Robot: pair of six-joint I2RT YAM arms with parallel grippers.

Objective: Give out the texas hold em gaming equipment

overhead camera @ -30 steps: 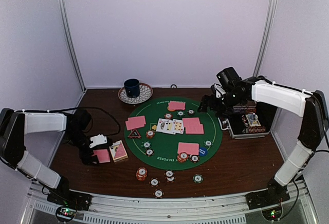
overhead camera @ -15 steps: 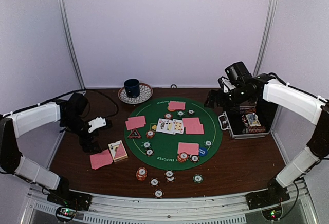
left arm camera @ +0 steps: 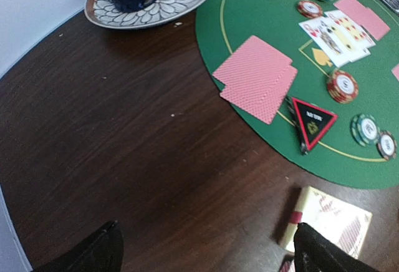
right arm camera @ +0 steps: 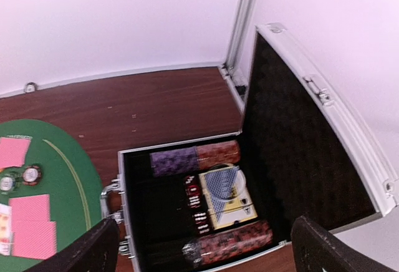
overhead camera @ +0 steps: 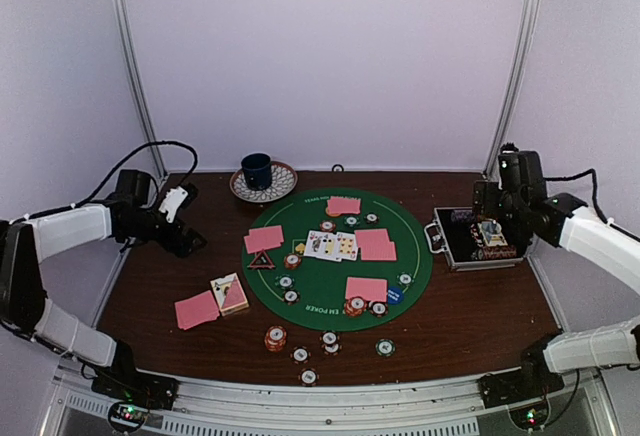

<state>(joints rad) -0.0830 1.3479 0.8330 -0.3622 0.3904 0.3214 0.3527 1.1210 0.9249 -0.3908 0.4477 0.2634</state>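
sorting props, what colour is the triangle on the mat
The triangle is black with a red rim, clearest in the left wrist view.

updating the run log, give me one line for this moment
left gripper: open, empty, hovering | right gripper: open, empty, over chip case | pink cards: off mat, beside deck box

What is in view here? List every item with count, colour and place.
mat: one, green, round, table centre.
face-down cards: five sets, pink; four on the mat, one on the table near left.
face-up cards: a few, mat centre.
card pack: one, cream, left of the mat.
chips: many, striped; on the mat and in front of it.
triangle: one, black, red-rimmed, mat's left edge.
mug: one, dark blue, on the plate.
plate: one, patterned, behind the mat.
case: one, black, open, right of the mat.
left gripper: open, over bare wood.
right gripper: open, above the case.
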